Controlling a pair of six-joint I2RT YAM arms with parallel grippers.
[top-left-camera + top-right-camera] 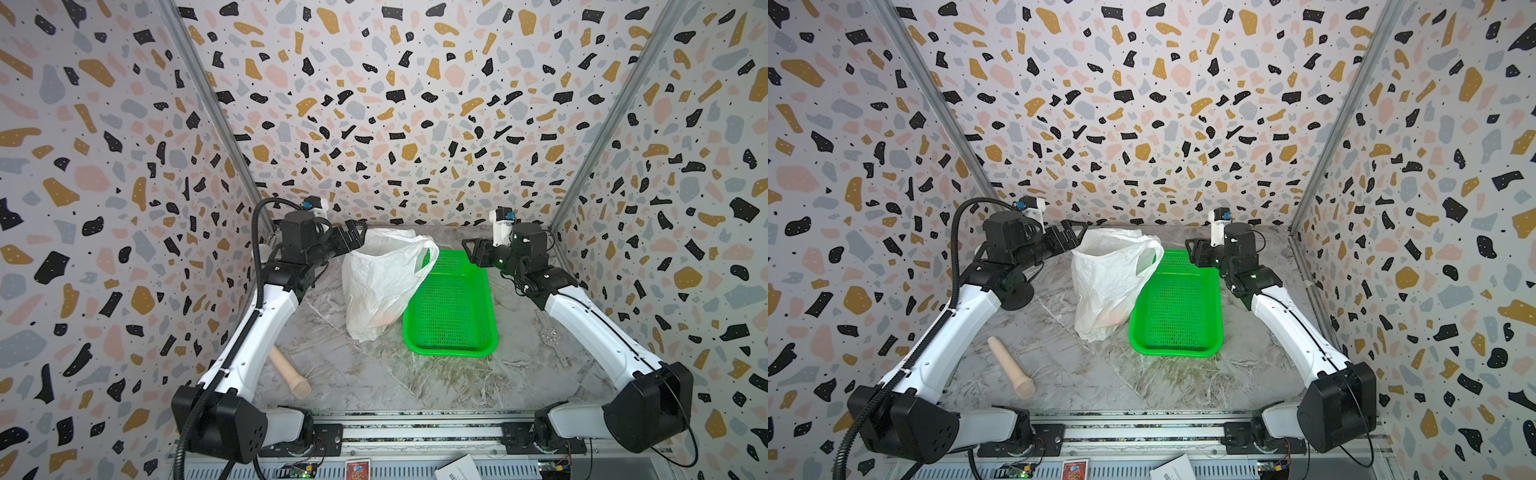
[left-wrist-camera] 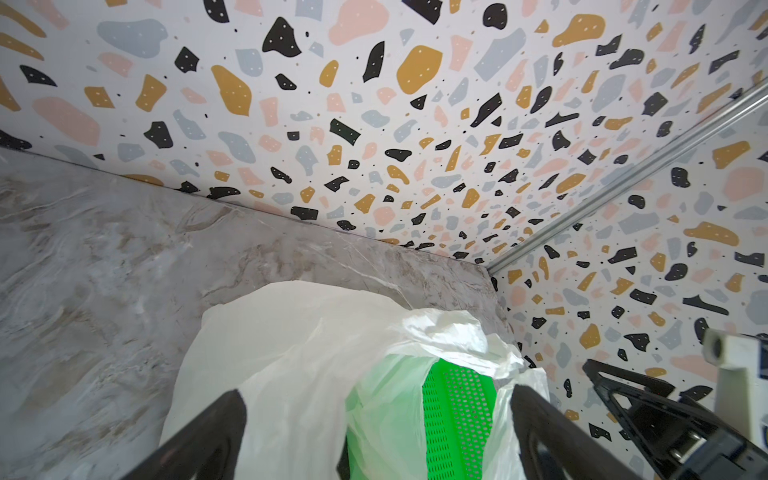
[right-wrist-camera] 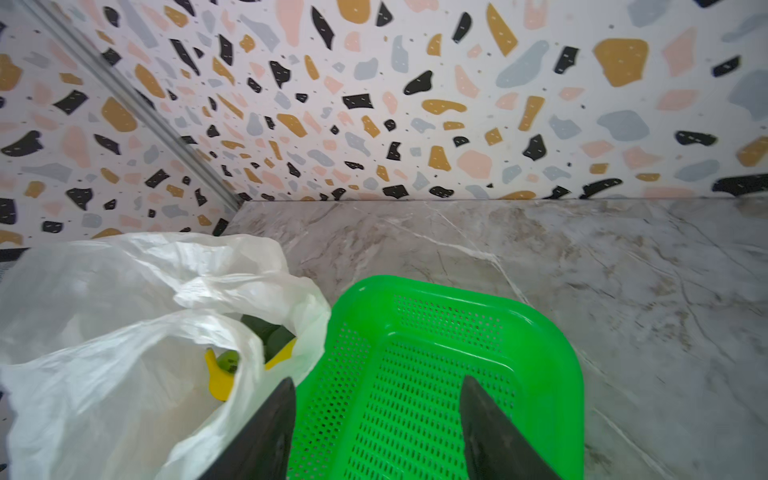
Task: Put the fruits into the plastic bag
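— Where are the fruits?
— Inside the white crinkly plastic carrier bag (image 1: 380, 286), which stands slumped in the middle of the grey marbled surface (image 1: 374, 386). In the right wrist view a yellow banana (image 3: 217, 384) and a dark green avocado (image 3: 266, 330) show through its mouth. In both top views an orange tint glows through its lower wall.
— What lies around it?
— A green mesh plastic basket (image 1: 453, 307) sits just beside it on the right. The bag leans on the rim nearest it, and one loop handle hangs over the basket's far corner. A beige peg-like cylinder (image 1: 291, 374) lies well apart, near the front, its far end hidden under the left arm in a top view.
— And the hands?
— The left hand (image 1: 358, 233) hovers at the bag's upper far edge, fingers spread wide, clamped on nothing. The right hand (image 1: 469, 249) hangs above the basket's far end, fingers apart, nothing between them.
— Anything in the way?
— The bag's crumpled top partly covers its own mouth.
— Any writing?
— A red card (image 1: 357, 469) and a white sheet with a barcode (image 1: 457, 468) lie at the front rail. Their print is too small to read.
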